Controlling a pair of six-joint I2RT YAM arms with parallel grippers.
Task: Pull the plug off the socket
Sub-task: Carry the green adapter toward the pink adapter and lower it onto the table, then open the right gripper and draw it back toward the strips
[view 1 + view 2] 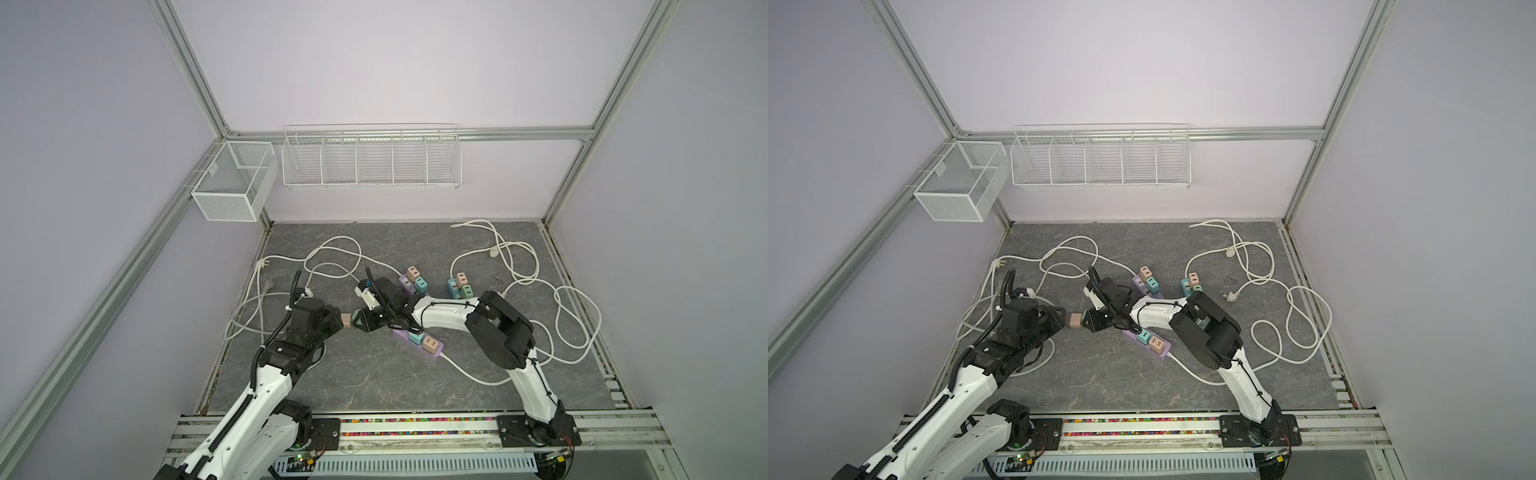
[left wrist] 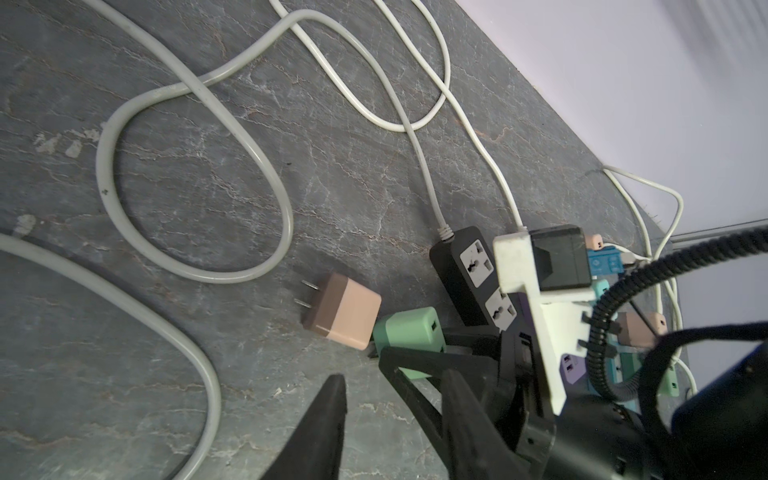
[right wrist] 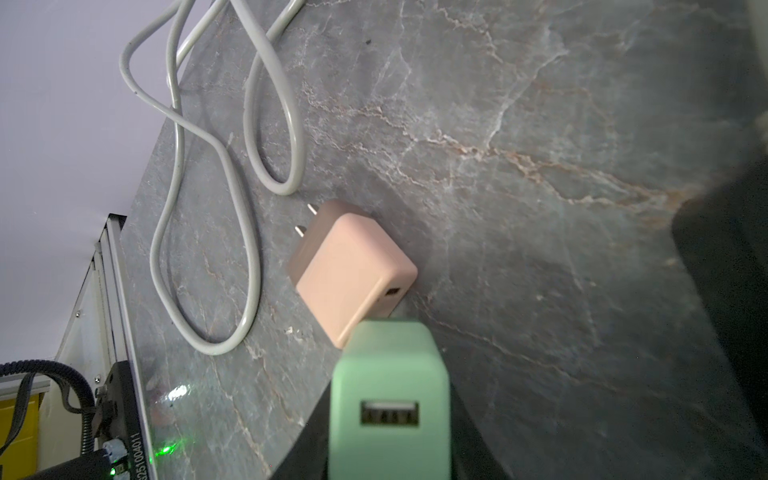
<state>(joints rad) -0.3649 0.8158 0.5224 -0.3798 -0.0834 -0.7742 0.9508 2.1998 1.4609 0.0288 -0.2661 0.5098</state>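
My right gripper (image 1: 360,321) clasps the mint-green plug (image 3: 390,395) low over the grey table (image 3: 540,124), just beside the pink plug (image 3: 353,274) lying loose with bare prongs, while my left gripper (image 1: 337,323), close by, stands partly parted around nothing.

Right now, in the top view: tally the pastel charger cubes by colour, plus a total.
pink cube: 4
teal cube: 2
green cube: 2
Total: 8
The right arm covers part of the purple strip, so it may hide more.
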